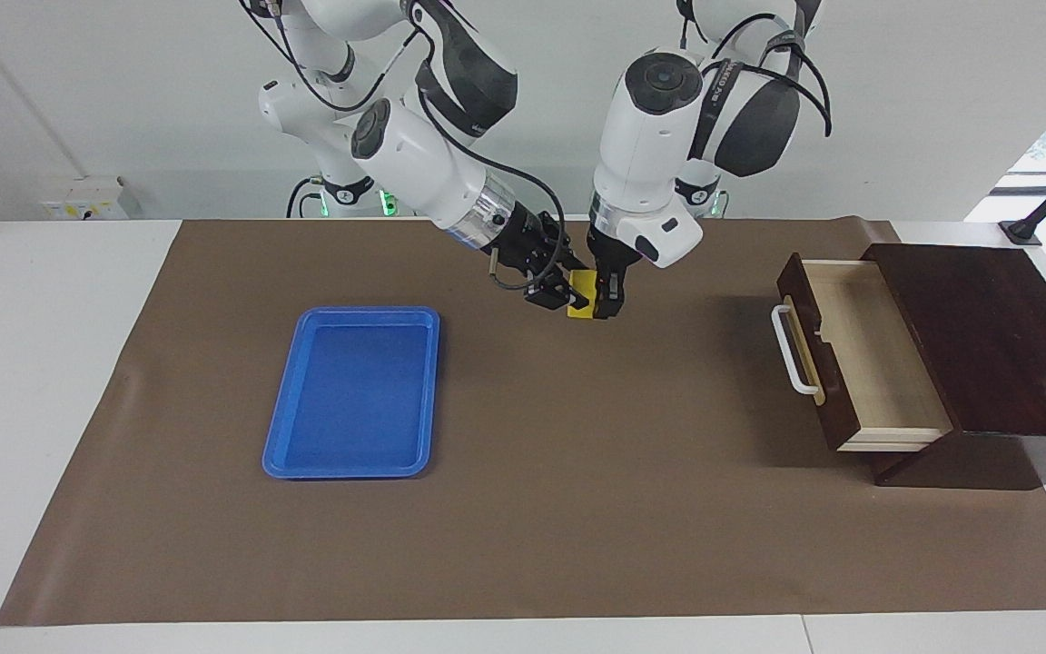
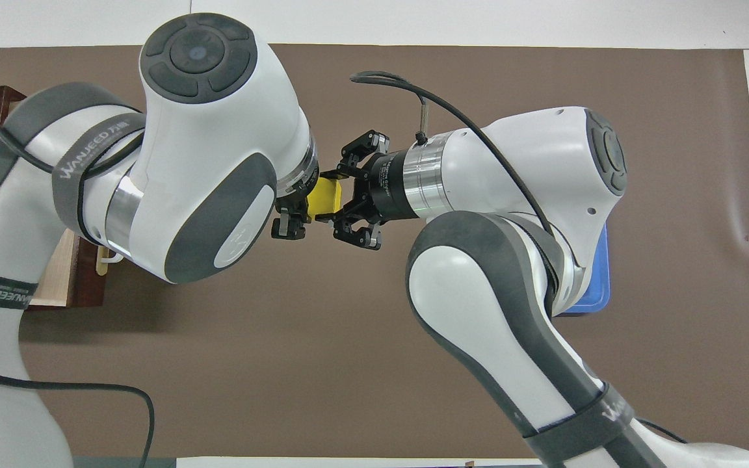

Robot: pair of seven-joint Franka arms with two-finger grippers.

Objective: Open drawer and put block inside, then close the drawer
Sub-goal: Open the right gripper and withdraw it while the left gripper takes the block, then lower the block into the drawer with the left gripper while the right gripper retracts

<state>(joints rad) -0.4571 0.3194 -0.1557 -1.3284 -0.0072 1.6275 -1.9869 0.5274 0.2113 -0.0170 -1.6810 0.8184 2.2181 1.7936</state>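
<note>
Block (image 1: 582, 305), the yellow cube, hangs in the air over the brown mat (image 1: 523, 509) between the blue tray (image 1: 350, 392) and the open drawer (image 1: 859, 354), clamped by both the right gripper (image 1: 570, 297) and the left gripper (image 1: 608, 304). If 1 arm pulls away while the other is clamped, the cube could twist loose and drop short of the drawer. From overhead the left arm's wrist hides most of the drawer, and the right arm hides most of the tray.

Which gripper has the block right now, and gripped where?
Both. The right gripper and the left gripper are each shut on the block, held in the air between them, one at each end.
</note>
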